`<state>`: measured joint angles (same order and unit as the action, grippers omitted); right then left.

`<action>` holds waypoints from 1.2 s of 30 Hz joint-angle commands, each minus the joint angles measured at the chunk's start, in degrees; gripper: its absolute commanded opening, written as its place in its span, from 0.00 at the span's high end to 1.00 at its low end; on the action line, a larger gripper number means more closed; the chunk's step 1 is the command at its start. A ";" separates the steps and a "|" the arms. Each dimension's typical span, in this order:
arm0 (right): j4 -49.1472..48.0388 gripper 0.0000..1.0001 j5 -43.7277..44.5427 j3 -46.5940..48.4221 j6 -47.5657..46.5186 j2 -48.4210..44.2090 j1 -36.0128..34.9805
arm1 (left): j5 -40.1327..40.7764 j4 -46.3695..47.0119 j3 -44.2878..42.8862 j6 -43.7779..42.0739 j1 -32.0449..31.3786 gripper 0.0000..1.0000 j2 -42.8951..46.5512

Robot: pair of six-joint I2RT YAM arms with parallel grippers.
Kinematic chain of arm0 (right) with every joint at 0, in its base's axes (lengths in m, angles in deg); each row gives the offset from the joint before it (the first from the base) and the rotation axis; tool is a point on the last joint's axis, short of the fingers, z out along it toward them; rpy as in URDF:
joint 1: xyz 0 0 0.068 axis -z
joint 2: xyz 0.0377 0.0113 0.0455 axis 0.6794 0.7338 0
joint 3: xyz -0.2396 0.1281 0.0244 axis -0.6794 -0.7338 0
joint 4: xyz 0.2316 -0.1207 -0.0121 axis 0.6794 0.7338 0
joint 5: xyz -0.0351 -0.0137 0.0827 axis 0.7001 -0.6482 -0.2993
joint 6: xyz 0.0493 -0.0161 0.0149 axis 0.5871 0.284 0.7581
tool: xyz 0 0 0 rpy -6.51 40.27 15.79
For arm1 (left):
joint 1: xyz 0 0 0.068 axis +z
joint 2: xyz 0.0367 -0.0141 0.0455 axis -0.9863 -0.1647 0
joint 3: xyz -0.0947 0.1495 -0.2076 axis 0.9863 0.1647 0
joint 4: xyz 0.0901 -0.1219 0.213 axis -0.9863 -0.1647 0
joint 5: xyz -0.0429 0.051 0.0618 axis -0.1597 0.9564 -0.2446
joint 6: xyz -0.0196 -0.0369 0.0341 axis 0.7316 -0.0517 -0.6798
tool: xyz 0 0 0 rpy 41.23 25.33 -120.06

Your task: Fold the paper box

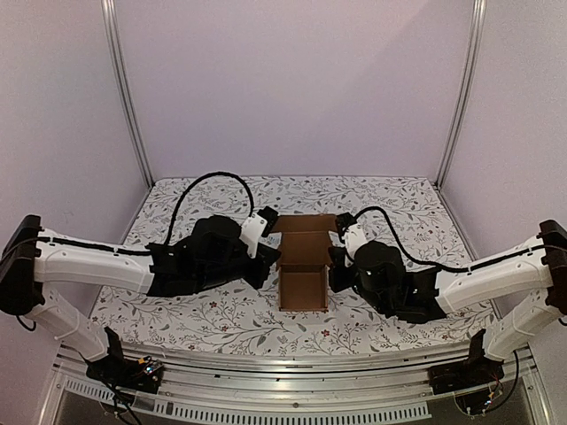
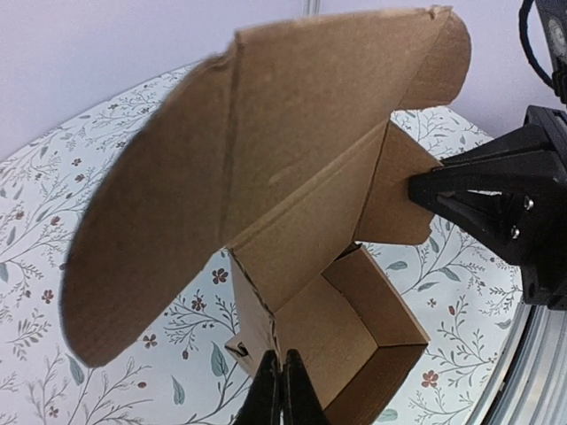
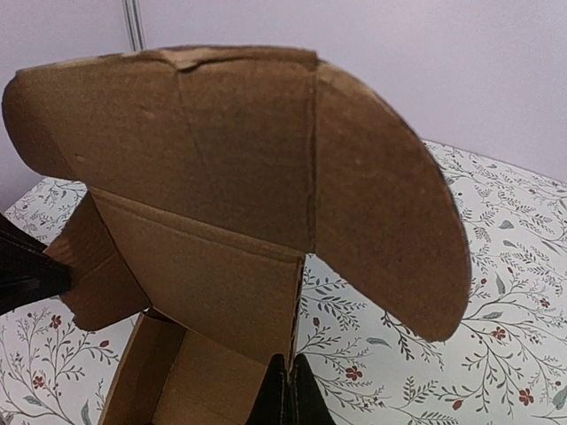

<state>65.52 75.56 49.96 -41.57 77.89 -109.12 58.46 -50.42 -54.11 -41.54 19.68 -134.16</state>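
Note:
The paper box [image 1: 303, 266] is brown cardboard in the middle of the table. Its shallow tray [image 2: 354, 328] faces the arms and its lid [image 2: 337, 133], with rounded ear flaps, stands up behind it. My left gripper [image 1: 275, 262] is at the box's left side, shut on the small side flap there; its tips [image 2: 282, 387] pinch the cardboard edge-on. At the right side my right gripper [image 1: 332, 266] is shut on the matching flap [image 2: 390, 195], tips [image 3: 289, 391] closed on its edge. Each wrist view shows the other gripper's black tip on the far flap.
A floral cloth [image 1: 213, 319] covers the table. Pale walls enclose it, with aluminium posts [image 1: 128, 97] at the back corners and a metal rail [image 1: 283, 367] along the near edge. Black cables [image 1: 199, 186] arch over both wrists.

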 commanded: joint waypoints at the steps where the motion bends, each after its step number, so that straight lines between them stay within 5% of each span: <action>1: 1.25 1.00 3.51 2.93 3.95 3.50 -1.02 | 3.05 0.58 -2.71 1.56 -1.45 1.00 -2.94; 36: 8.95 1.00 11.35 9.64 14.50 14.92 -5.46 | 6.71 -3.56 -8.29 6.84 -6.18 1.00 -13.75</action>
<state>72.85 90.27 58.07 -28.81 90.69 -112.58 66.96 -54.42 -61.87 -34.98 15.88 -146.16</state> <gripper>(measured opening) 0.007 0.003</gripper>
